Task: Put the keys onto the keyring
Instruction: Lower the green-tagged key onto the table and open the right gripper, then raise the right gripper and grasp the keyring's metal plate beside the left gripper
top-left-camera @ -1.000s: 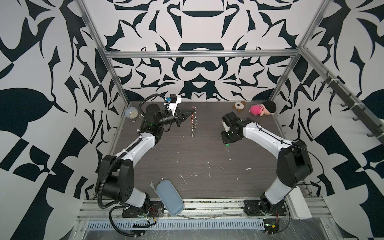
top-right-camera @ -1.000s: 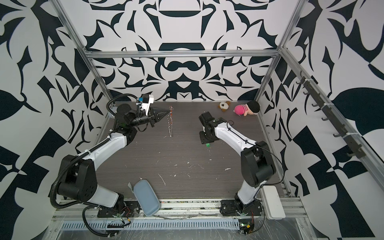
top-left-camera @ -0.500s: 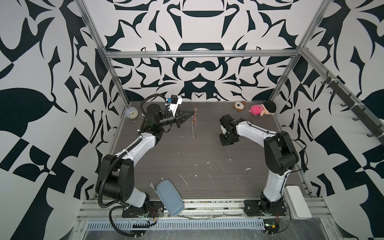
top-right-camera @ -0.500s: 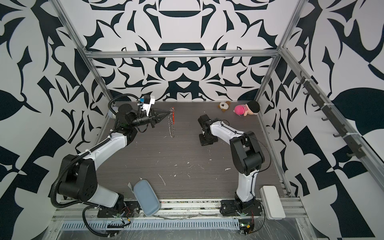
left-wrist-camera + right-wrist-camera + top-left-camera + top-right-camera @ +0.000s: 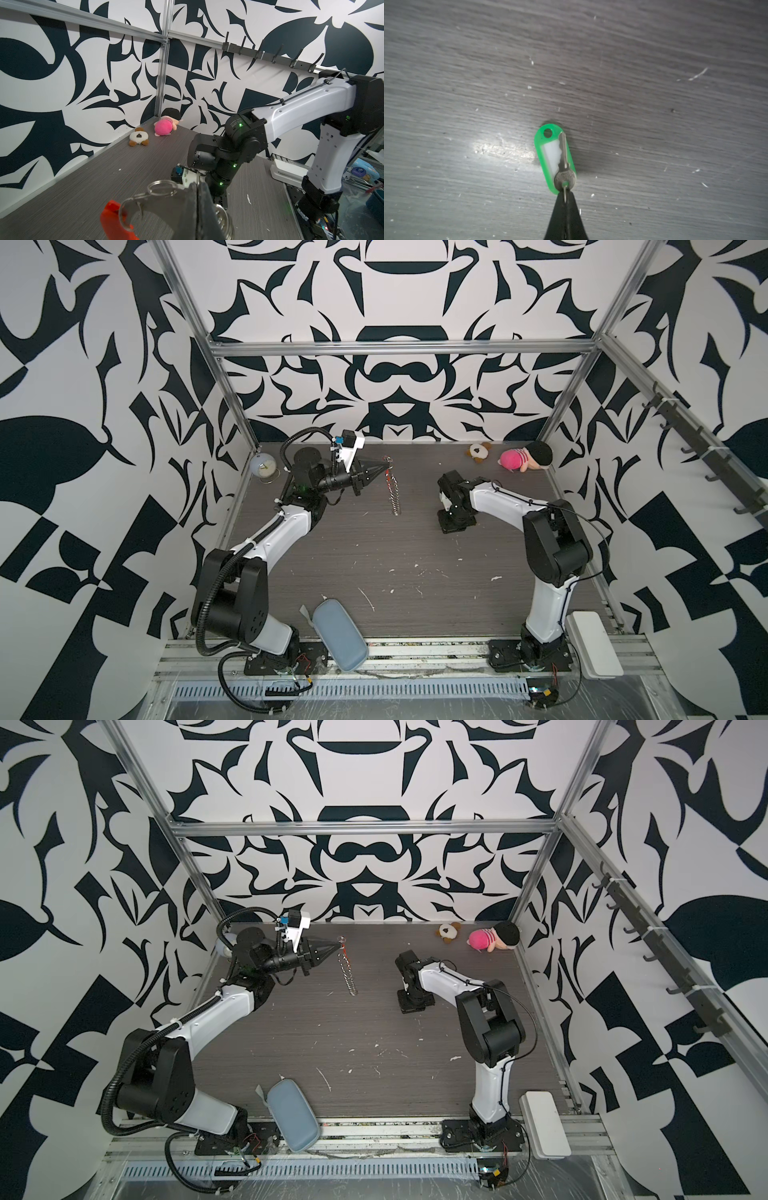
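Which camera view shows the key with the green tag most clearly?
The right wrist view: the key with the green tag lies close and sharp, its small ring pinched by the shut right gripper. In both top views that gripper covers it; the left wrist view does not show it.

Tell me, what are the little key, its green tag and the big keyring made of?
The key looks like dull silvery metal, slightly tarnished. Its green tag seems translucent glossy plastic: light glows through its rim. The keyring appears to be shiny metal wire loops, its red bar probably plastic, judging by the flat, even colour.
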Motion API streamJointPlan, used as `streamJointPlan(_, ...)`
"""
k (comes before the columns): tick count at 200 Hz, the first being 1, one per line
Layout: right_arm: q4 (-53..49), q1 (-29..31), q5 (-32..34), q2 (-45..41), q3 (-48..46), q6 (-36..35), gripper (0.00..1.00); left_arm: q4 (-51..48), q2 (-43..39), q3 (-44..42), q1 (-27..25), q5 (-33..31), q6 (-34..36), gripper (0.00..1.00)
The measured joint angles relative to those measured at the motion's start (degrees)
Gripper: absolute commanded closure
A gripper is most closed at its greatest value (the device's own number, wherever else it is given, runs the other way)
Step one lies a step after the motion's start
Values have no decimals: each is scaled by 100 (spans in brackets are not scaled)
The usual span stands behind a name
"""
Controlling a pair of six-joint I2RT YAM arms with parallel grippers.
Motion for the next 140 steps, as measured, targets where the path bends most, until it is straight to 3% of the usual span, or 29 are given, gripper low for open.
streamJointPlan(55, -151, -22, -87, -284, 17, -35, 69, -46, 0, 0, -20, 0, 2, 100)
streamJointPlan(108, -286, -37, -424, -1010, 529, -94, 75, -201, 0, 4, -20, 81, 107, 100)
streamJointPlan(140, 562, -55, -1176, -1762, 662, -188, 74, -774, 17, 133, -20, 291, 354, 100)
